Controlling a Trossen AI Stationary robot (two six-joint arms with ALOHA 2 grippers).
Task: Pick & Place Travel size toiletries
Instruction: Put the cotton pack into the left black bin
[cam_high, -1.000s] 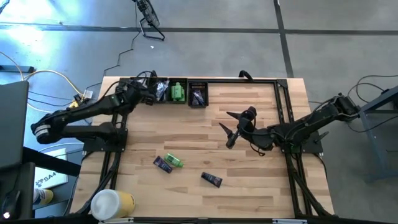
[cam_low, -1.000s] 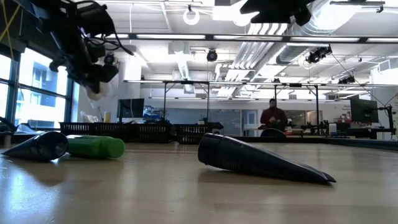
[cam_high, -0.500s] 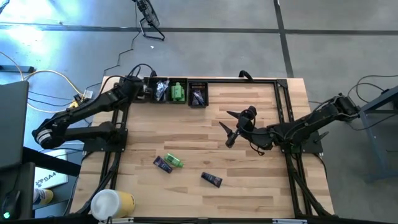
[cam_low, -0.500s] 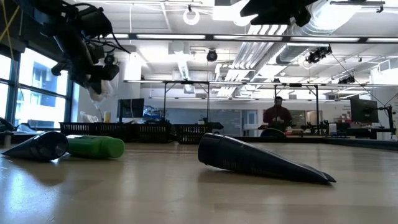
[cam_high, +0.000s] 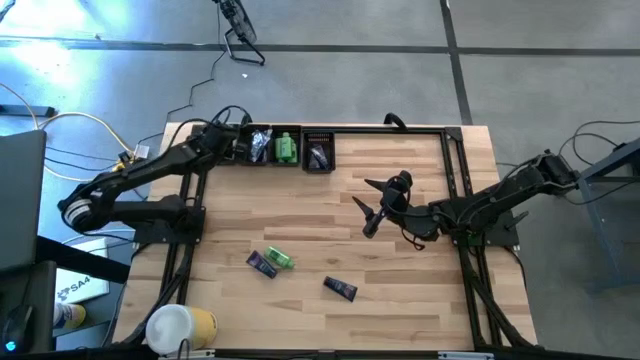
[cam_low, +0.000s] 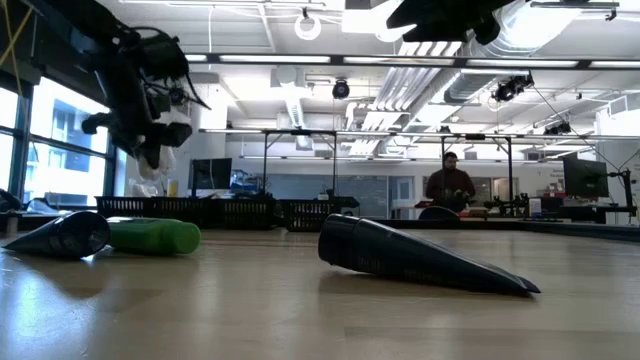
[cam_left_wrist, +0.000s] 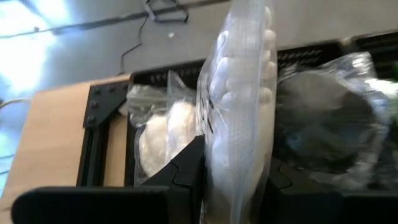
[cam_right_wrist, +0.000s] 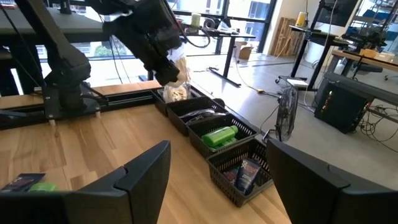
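**Above the far-left bin: a soft packet that may miss its place**

Over the row of black bins at the far edge of the table, the left gripper (cam_high: 236, 141) hangs with its fingers nearly closed on a white plastic-wrapped packet (cam_left_wrist: 239, 93). The packet hangs down from the two dark fingers and looks held only by its upper part. Below it, the end bin (cam_left_wrist: 155, 127) already holds similar white packets (cam_left_wrist: 163, 134); the next bin holds something dark under clear wrap (cam_left_wrist: 329, 118).

My main worry is the release. The wrap is loose and slippery, so it could slide out early, or it could stick to one finger when the jaws open and fall to the side. Because the packet is tall and floppy, it may land on the wall between two bins, or on the packets already inside, and lean over the rim.

The right gripper (cam_high: 372, 208) waits near the middle of the table with its fingers wide apart and holding nothing, well apart from the bins.

On the near part of the table a green bottle (cam_high: 279, 260) lies just beside a dark tube (cam_high: 262, 264), and another tube (cam_high: 340, 288) lies alone. The bottle is round and could roll when it is gripped.
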